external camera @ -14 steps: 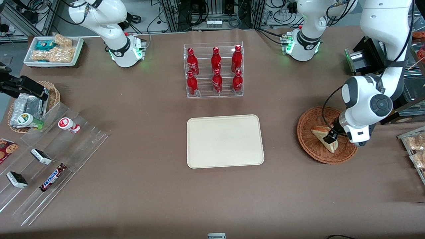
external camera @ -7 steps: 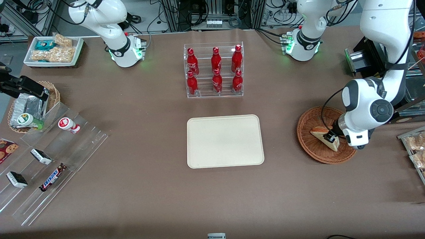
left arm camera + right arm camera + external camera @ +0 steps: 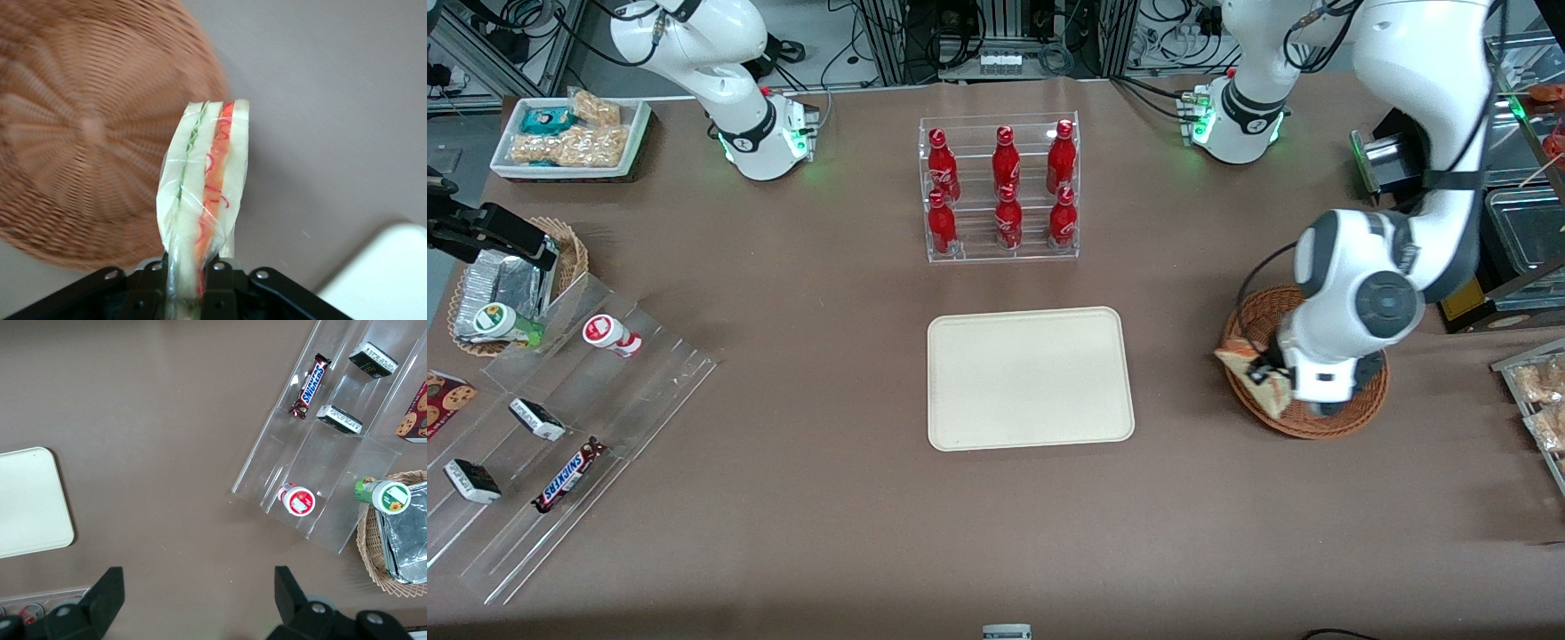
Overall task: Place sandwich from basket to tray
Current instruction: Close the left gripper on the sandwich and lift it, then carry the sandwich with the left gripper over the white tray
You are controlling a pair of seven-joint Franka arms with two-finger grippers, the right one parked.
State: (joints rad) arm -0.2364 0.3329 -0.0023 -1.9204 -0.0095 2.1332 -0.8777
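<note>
My left gripper is shut on the sandwich, a wrapped white-bread wedge with red, orange and green layers. It hangs above the rim of the round woven basket, on the edge nearest the tray. In the left wrist view the gripper pinches the sandwich's base between both fingers, with the basket beneath and the tray's corner showing. The cream tray lies flat mid-table, nothing on it.
A clear rack of red bottles stands farther from the front camera than the tray. Acrylic steps with snack bars, a small wicker basket with foil and a white snack dish lie toward the parked arm's end.
The gripper has lifted the sandwich out of the basket's middle and carried it toward the tray, now above the basket's rim. The arm's wrist swung along with it.
</note>
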